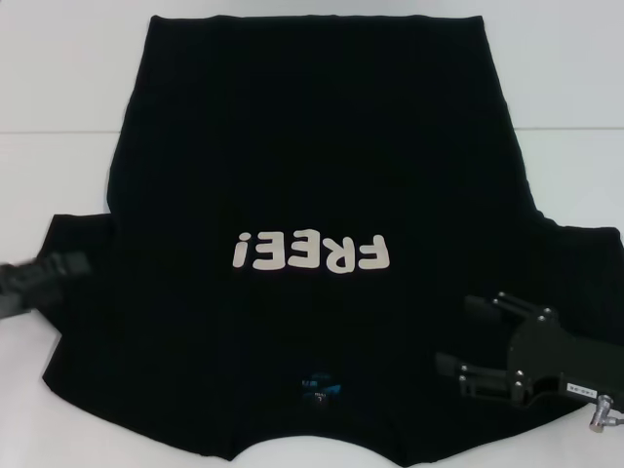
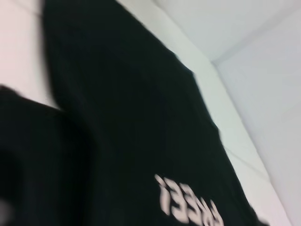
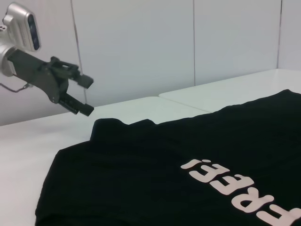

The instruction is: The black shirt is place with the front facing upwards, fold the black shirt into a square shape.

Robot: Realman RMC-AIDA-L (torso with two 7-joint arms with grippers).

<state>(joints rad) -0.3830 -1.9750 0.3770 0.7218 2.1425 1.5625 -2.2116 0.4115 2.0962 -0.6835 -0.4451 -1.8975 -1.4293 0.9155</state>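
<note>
The shirt (image 1: 312, 175) lies flat on the white desk (image 1: 58, 58), front side up, with the white letters (image 1: 312, 253) showing on the chest. The neck with its small blue label (image 1: 319, 386) is on the near side, close to the robot, and the bottom edge is far away. Both sleeves are spread out to the sides. No fold has been made yet, so the job looks to be just starting. The left tool (image 3: 75, 94) is in the air above the left sleeve, not touching it, and its two fingers are wide apart with nothing in them. The right tool (image 1: 466, 336) is over the right shoulder of the shirt, near the neck, with its fingers wide and holding nothing. I think each tool is at its own side so that the two can grab the shirt together and fold it evenly.
</note>
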